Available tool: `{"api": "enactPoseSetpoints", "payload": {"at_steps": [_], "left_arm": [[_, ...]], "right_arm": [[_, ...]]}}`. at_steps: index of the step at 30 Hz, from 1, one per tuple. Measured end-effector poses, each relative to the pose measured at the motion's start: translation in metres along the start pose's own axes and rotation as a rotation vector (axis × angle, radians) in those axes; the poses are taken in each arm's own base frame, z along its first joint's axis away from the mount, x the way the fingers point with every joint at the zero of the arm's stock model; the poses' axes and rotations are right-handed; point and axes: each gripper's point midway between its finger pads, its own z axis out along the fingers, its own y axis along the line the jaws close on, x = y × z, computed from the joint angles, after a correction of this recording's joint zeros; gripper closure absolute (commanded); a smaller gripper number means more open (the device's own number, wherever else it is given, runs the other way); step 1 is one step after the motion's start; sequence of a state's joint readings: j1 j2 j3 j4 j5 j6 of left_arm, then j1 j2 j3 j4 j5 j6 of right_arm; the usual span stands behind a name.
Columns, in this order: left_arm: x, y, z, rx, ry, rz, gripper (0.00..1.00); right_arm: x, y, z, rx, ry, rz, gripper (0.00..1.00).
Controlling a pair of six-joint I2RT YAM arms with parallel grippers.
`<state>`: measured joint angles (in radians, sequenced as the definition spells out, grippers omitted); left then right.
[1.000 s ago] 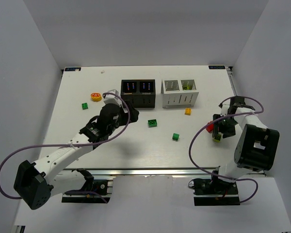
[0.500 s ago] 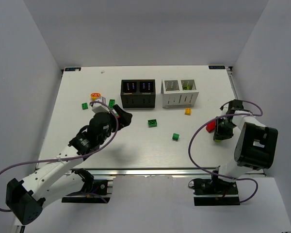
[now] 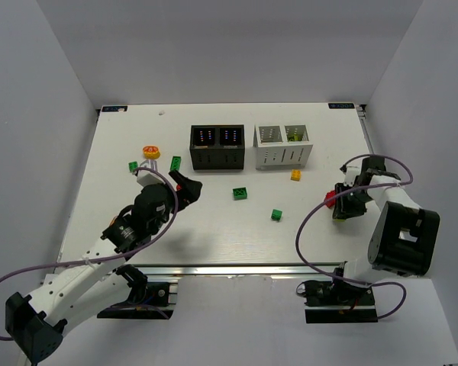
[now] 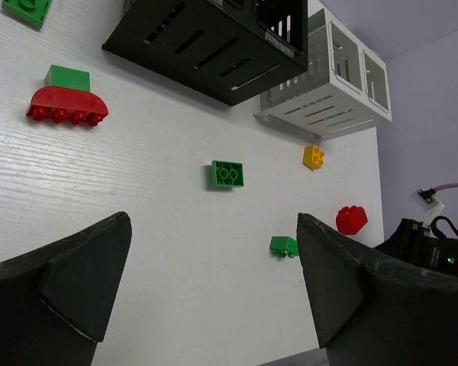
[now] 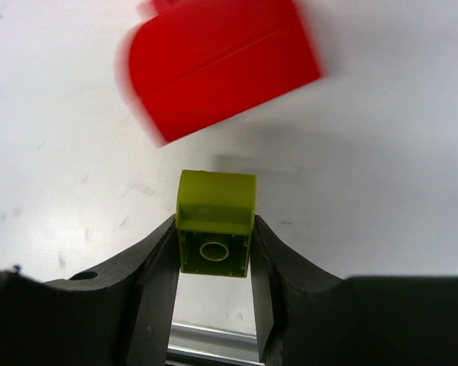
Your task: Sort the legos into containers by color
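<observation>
Right gripper (image 5: 214, 255): pinching a lime brick (image 5: 215, 221), one black finger pressed against each side, low over the white surface (image 3: 214, 229) near its right edge.
Red rounded brick (image 5: 221, 69): lying on the surface just beyond the lime brick, a small gap between the two.
Left gripper (image 4: 214, 290): spread wide over the left half of the surface, which shows bare between its fingers.
Black container (image 3: 219, 147): at the far middle, side by side with the white container (image 3: 282, 145), which stands to its right.
White container: something lime shows in its right compartment.
Loose bricks, middle: a flat green brick (image 4: 227, 174) and a smaller green brick (image 4: 284, 245) in the open; an orange-yellow brick (image 4: 314, 157) just in front of the white container.
Loose bricks, left: a red arched piece (image 4: 67, 105) with a green block (image 4: 67, 77) right behind it, near the black container; an orange round piece (image 3: 151, 152) and a green cube (image 3: 133, 166) farther left.
</observation>
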<state>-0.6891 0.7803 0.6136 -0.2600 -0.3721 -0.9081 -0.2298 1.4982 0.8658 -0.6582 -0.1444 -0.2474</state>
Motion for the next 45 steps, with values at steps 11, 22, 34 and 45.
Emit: {"api": "enactPoseSetpoints", "payload": {"at_steps": [11, 22, 34, 45], "left_arm": [[-0.003, 0.000, -0.001, -0.004, -0.015, -0.022, 0.02], [0.004, 0.004, 0.004, -0.025, 0.009, -0.030, 0.02], [0.007, 0.000, 0.004, -0.013, 0.021, -0.077, 0.02], [0.009, 0.004, 0.002, -0.019, 0.025, -0.090, 0.02]], "right_arm": [[-0.045, 0.076, -0.083, -0.393, -0.285, -0.501, 1.00], [-0.174, 0.137, -0.121, -0.488, -0.591, -0.638, 0.98], [-0.263, 0.152, -0.099, -0.422, -0.659, -0.624, 0.82], [-0.266, 0.168, -0.074, -0.395, -0.620, -0.662, 0.70]]}}
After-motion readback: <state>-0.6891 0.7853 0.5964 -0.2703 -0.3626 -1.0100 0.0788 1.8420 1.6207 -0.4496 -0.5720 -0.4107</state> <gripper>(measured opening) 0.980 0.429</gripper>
